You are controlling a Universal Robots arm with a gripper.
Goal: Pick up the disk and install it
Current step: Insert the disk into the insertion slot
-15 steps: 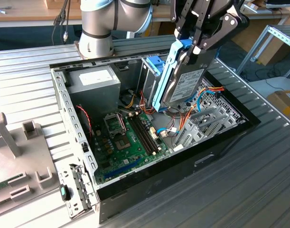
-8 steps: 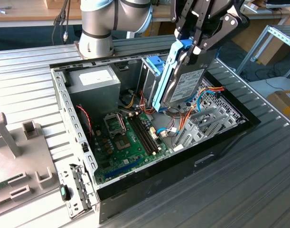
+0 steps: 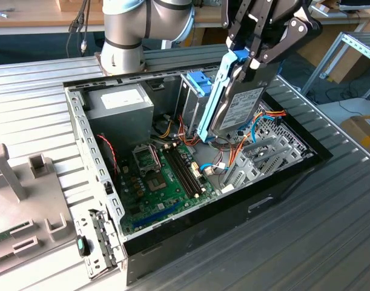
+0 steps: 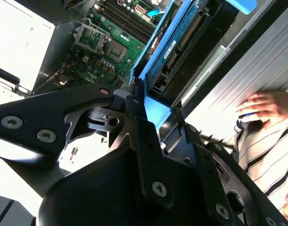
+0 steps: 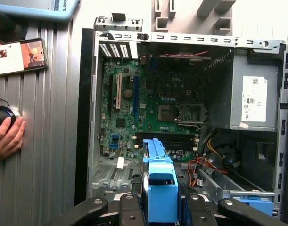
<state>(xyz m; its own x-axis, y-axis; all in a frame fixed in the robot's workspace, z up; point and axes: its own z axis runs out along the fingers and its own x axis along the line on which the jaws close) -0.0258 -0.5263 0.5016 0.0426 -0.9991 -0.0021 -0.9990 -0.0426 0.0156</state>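
The disk (image 3: pixel 239 106) hangs on edge, tilted, above the open computer case (image 3: pixel 82 139), its grey face with the white label toward the exterior view's right and its light-blue rail (image 3: pixel 216 97) along the left edge. My gripper (image 3: pixel 248 57) is shut on its top end. The disk sits just to the right of the blue-tabbed drive cage (image 3: pixel 195 85). In both wrist views the black fingers (image 5: pixel 129 207) clamp the blue frame (image 5: pixel 160 183) (image 4: pixel 174 52), with the gripper (image 4: pixel 155 108) (image 5: pixel 160 202) beside the green motherboard (image 5: pixel 148 108).
A grey power-supply box (image 3: pixel 121 103) (image 5: pixel 254 99) fills the case's far corner. Orange and blue cables (image 3: pixel 257 130) lie under the disk. A person's hand (image 5: pixel 7 136) (image 4: pixel 266 106) rests on the ribbed table beside the case, near a phone (image 5: pixel 21 56). Grey fixtures (image 3: pixel 15 200) stand at the exterior view's left.
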